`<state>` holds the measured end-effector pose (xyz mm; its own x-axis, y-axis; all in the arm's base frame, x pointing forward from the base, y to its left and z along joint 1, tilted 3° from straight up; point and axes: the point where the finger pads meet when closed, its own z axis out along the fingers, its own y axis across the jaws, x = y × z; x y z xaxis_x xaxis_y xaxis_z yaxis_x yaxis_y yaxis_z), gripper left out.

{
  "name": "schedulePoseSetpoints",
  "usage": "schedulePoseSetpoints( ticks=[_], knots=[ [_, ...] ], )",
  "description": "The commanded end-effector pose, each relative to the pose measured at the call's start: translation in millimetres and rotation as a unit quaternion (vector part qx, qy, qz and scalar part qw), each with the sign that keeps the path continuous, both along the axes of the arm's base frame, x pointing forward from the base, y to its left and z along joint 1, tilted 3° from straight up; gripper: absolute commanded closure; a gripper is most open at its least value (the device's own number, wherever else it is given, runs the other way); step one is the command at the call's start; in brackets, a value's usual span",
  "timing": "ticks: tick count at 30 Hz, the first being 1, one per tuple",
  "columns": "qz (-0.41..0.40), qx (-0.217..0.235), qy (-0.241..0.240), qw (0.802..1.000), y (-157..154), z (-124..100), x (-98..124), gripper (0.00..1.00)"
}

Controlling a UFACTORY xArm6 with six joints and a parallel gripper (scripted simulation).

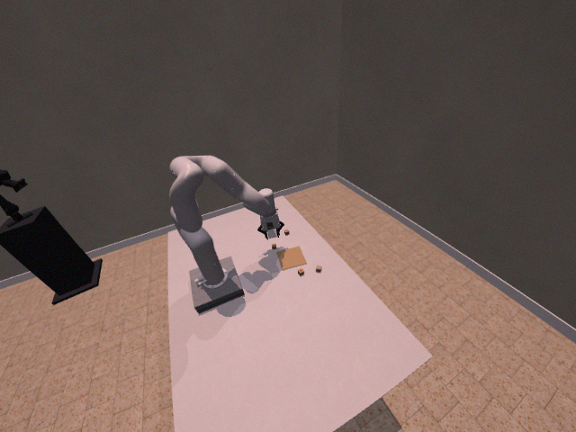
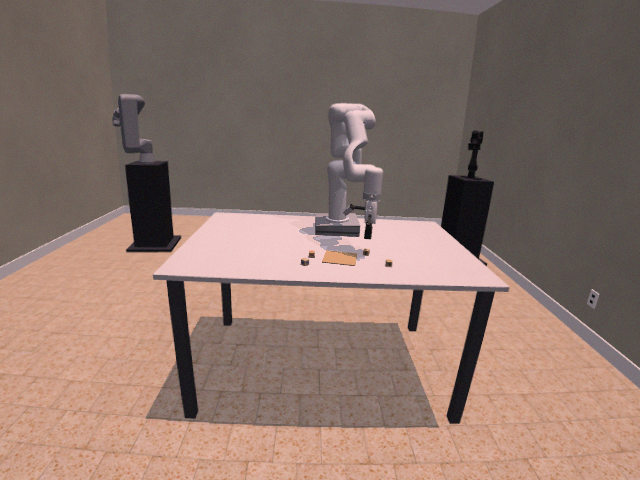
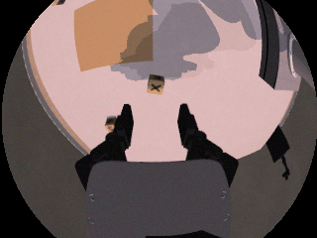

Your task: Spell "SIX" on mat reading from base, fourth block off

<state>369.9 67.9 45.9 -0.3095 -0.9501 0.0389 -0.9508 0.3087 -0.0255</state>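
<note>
The orange mat lies flat on the table. The block with X on top lies off the mat, near its edge. Another block lies farther from the base, partly hidden by a finger in the wrist view; its letter is unclear. Two blocks, one nearer the base and one farther out, lie off the mat's opposite side, letters unreadable. My gripper is partly open and empty, above the table near the X block.
The robot's base plate stands on the white table. The arm's shadow falls over part of the mat. Black pedestals with other arms stand on the floor away from the table.
</note>
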Motion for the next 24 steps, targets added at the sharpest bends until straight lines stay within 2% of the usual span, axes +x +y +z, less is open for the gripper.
schedulePoseSetpoints(
  ticks=[1,24],
  knots=[
    [0.0,0.0,-0.002,1.0,0,1,1,0.37],
    [0.0,0.0,-0.002,1.0,0,-13,2,0.37]
  ],
)
